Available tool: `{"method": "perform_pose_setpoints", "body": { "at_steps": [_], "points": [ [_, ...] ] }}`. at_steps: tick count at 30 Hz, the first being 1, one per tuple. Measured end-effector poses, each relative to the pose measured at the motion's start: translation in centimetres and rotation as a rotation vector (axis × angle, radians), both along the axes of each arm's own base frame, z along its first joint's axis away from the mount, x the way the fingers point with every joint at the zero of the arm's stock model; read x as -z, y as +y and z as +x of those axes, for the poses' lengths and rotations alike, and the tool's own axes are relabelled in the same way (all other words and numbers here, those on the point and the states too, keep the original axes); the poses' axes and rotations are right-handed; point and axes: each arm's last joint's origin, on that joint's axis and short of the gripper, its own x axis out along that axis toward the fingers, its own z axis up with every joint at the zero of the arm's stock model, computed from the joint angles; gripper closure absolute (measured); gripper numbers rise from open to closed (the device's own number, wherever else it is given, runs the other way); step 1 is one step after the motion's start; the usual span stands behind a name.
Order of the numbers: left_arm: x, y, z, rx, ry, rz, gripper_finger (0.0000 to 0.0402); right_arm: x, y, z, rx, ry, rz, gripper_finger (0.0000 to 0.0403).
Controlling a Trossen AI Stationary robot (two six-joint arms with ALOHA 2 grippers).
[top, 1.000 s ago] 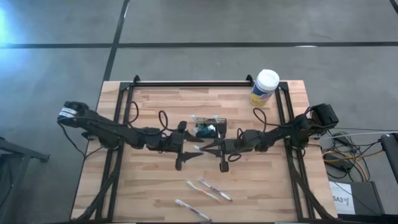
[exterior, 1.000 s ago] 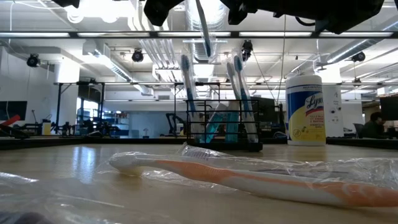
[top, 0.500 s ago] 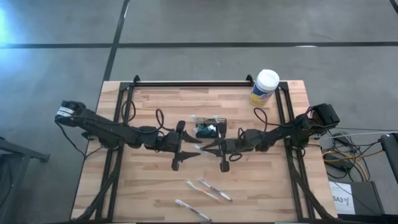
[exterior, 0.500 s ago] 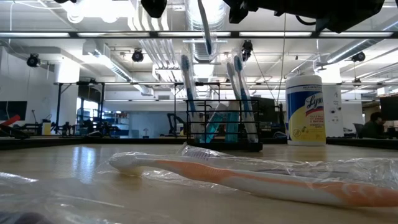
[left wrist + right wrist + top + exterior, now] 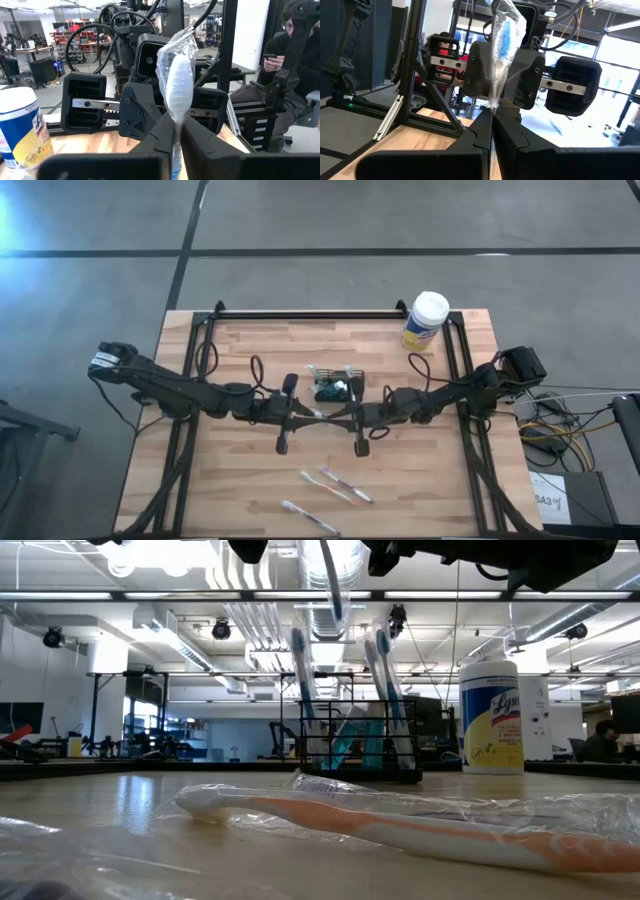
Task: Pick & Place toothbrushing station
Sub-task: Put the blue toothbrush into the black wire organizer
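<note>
The toothbrushing station point(image 5: 335, 383), a small black mesh caddy, stands at the table's middle with toothbrushes upright in it point(image 5: 360, 745). Just near of it, my left gripper point(image 5: 314, 416) and right gripper point(image 5: 340, 417) meet tip to tip, both shut on one plastic-wrapped toothbrush point(image 5: 178, 82) point(image 5: 503, 35). The toothbrush stands roughly upright between them. Its lower end point(image 5: 332, 595) hangs above the table. My left gripper pinches the wrapped toothbrush between its two fingers just below the head point(image 5: 175, 132), coming level from the table's left. The head sticks up past the fingers, and the toothbrush is clear of the table. My right gripper pinches the same toothbrush in its wrapper below the head point(image 5: 493, 107), coming level from the table's right, opposite the left fingers. The toothbrush stands upright in the hold.
A white-lidded, yellow-labelled canister point(image 5: 426, 320) stands at the far right. Wrapped toothbrushes point(image 5: 335, 485) point(image 5: 308, 517) lie near the front edge, one with an orange handle point(image 5: 400, 825). A person sits beyond the table point(image 5: 295, 45).
My left gripper, open on either side of the wrapped toothbrush a second ago, has shut on it. The right gripper and the toothbrush have kept still.
</note>
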Motion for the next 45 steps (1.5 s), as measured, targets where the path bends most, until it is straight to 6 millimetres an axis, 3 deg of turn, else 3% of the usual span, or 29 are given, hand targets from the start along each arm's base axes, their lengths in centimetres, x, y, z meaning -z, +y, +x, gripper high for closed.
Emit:
{"method": "perform_pose_setpoints", "body": {
  "at_steps": [6, 13, 16, 22, 27, 37, 45],
  "points": [
    [-0.3, 0.1, -0.3, 0.0, 0.0, 0.024, 0.0384, -0.1, 0.0, -0.1, -0.012, 0.008, 0.081, 0.0394],
    [-2.1, 0.6, -2.8, -0.004, -0.004, 0.05, 0.0386, -0.7, -0.6, -2.2, 0.004, -0.013, 0.08, 0.0376],
    [-1.4, 1.0, -4.2, -0.003, 0.001, 0.048, 0.0386, -0.6, -1.0, -3.8, 0.033, -0.015, 0.067, 0.037],
    [2.5, 1.7, -6.1, -0.069, -0.034, 0.003, 0.0386, 0.7, -1.8, -7.9, 0.028, 0.005, 0.074, 0.0378],
    [5.4, 2.0, -5.7, -0.163, -0.077, 0.069, 0.0386, 3.2, -2.4, -10.3, 0.021, 0.064, 0.114, 0.0393],
    [4.3, 3.2, -3.0, -0.287, -0.049, 0.176, 0.0386, 4.4, -3.1, -13.1, 0.034, 0.042, 0.147, 0.0394],
    [4.5, 5.5, -2.3, -0.336, -0.017, 0.165, 0.0386, 4.7, -3.3, -13.9, 0.032, 0.043, 0.159, 0.0394]
  ]
}}
